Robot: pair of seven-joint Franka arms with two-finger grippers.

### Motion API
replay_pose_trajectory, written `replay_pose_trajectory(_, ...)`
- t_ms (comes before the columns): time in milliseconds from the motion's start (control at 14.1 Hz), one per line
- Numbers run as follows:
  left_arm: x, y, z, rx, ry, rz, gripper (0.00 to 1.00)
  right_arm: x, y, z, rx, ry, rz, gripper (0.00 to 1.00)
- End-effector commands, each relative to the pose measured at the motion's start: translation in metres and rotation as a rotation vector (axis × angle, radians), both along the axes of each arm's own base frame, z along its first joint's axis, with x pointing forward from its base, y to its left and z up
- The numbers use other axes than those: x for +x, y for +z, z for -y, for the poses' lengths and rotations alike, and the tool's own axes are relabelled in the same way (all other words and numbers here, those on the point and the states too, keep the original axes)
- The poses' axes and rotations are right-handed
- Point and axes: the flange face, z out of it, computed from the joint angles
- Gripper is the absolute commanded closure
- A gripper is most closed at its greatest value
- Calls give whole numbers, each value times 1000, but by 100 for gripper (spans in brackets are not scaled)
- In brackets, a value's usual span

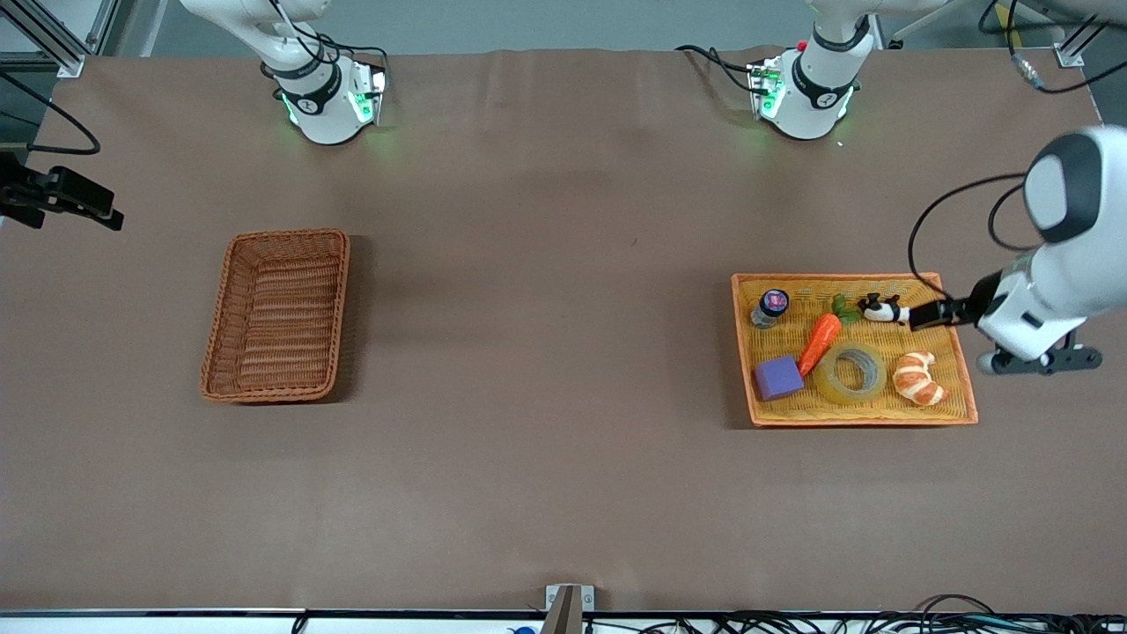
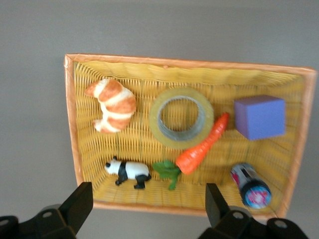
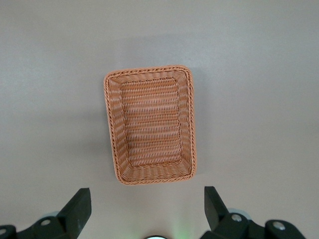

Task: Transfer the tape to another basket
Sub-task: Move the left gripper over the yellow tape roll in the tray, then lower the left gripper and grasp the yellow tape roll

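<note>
While the right arm is holding still and the left arm is moving above the table, 2 woven containers are lying on the brown table (image 1: 546,264): 1 reddish-brown basket (image 1: 276,314) toward the right arm's end and 1 yellow-orange tray (image 1: 964,387) toward the left arm's end, well apart.

Nothing is lying in the basket; its long axis is running from the robots' bases toward the front camera. The right gripper (image 3: 147,211) is hanging over the table beside it, fingers spread wide with nothing between them; this gripper is showing at the left edge of the front view.

The tray is carrying 6 items, 1 of each: a small jar (image 1: 770,308) with a blue-and-pink lid, a purple cube (image 1: 778,378), a carrot (image 1: 820,342) with green leaves, the tape (image 1: 850,373), a panda figure (image 1: 883,309) and a croissant (image 1: 917,379).

The tape is lying flat on its side, its hole facing straight up, so it is showing no long axis. It is sitting between the cube and the croissant, in the part of the tray nearer the front camera, with the carrot's tip touching or just beside its rim.

The left gripper (image 1: 929,315) is moving over the tray's edge at the corner nearest the panda, fingers (image 2: 77,205) standing apart and gripping nothing.
</note>
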Motion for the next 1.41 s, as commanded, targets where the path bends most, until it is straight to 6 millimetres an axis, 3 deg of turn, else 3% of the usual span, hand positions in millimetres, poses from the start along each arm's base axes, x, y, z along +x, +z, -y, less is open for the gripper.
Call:
replay_pose_trajectory(0, 9, -45, 2, 23, -14, -14, 8, -2, 0, 0, 12, 10, 4, 0)
replay_pose_trajectory(354, 14, -120, 0, 35, 1, 0, 8, -2, 0, 0, 12, 10, 4, 0)
replay_pose_trajectory(636, 13, -162, 0, 46, 47, -26, 9, -2, -1, 0, 13, 12, 3, 0)
replay_pose_trajectory(848, 5, -181, 3, 51, 77, -57, 14, -1, -2, 0, 13, 12, 1, 0)
replay_pose_trajectory(1273, -13, -204, 6, 62, 108, -109, 33, 0, -4, 0, 13, 12, -3, 0)
replay_pose_trajectory(1343, -13, -204, 6, 62, 110, -109, 44, 0, -3, 0, 13, 12, -2, 0)
